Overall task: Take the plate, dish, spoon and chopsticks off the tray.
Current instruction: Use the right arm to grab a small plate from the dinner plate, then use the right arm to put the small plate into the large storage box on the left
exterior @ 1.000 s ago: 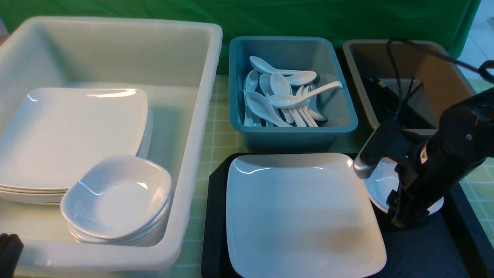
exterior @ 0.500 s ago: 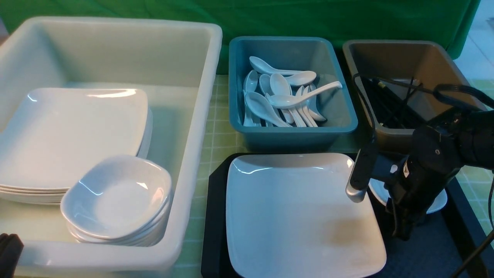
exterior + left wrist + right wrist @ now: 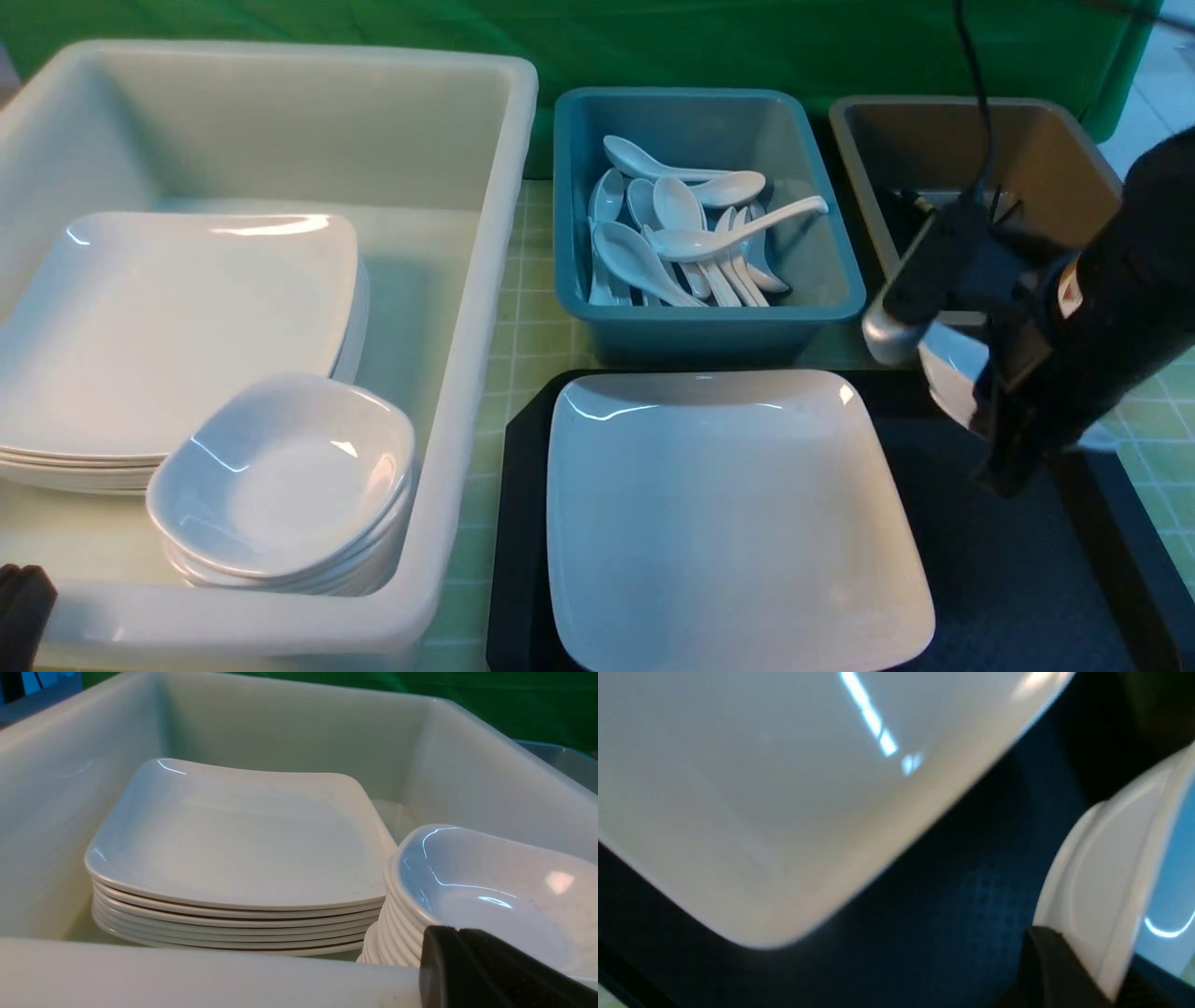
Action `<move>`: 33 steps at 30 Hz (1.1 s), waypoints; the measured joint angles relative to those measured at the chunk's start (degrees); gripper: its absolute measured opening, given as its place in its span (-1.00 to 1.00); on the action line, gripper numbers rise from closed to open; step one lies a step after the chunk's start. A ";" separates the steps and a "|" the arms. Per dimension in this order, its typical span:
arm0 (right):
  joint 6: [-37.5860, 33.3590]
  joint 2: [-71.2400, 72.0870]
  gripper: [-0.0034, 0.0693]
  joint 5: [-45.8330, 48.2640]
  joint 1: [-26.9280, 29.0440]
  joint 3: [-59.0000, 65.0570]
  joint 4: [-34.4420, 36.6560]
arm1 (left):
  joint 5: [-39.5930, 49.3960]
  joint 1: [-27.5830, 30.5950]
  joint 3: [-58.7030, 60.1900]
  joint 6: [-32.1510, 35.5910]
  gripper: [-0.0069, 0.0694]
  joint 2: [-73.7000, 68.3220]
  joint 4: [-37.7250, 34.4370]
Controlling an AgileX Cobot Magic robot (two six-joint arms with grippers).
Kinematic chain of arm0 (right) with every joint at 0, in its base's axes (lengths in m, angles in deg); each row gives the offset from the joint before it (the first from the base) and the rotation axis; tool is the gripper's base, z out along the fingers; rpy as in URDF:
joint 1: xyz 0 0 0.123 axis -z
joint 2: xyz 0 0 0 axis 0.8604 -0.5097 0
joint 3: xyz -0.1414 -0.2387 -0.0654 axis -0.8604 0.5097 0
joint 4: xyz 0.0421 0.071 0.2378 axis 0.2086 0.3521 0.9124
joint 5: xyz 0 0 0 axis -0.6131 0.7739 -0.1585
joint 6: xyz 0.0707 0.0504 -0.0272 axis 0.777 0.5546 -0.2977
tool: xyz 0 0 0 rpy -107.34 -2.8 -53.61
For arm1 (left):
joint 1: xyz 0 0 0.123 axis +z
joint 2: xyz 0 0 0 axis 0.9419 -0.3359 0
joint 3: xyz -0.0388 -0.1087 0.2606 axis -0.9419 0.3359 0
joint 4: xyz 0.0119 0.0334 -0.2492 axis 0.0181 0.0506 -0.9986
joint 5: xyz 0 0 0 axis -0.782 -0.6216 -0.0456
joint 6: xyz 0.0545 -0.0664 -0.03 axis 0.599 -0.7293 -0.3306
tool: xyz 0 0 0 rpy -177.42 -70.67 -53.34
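One dish in the right gripper, one plate on the tray

At the near left, the left gripper (image 3: 457, 931) is closed on nothing, its fingers together beside the near wall of the white tub (image 3: 233, 616). In the tub's near right part stands a stack of bowls (image 3: 285, 476). To the right of the tub, the plate (image 3: 738, 523) lies flat on the left part of the black tray (image 3: 990, 560).

Farther off, at the tray's far right, the right gripper (image 3: 1087, 952) pinches the wall of the white dish (image 3: 954, 369), which is tilted and partly hidden by the arm. A stack of large plates (image 3: 177, 327) rests in the tub, beyond and left of the bowls.

Beyond the tray, the teal bin (image 3: 709, 313) holds many white spoons (image 3: 700, 245). Right of it, the brown bin (image 3: 1055, 140) has thin dark sticks (image 3: 1004, 210) inside, partly hidden. At the far side hangs a green cloth (image 3: 653, 42).
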 joint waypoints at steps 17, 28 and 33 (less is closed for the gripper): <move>-17.40 -5.87 -0.83 -23.46 -38.70 -13.35 11.01 | 0.00 0.00 0.00 0.00 -0.82 0.00 0.00; -28.09 -18.77 -0.70 -32.31 -40.20 -13.35 4.00 | 0.00 0.00 0.00 -0.11 -0.82 0.00 0.00; -29.67 -20.52 -0.48 -34.47 -40.20 -13.35 3.16 | 0.00 0.00 0.00 -0.06 -0.82 0.00 0.00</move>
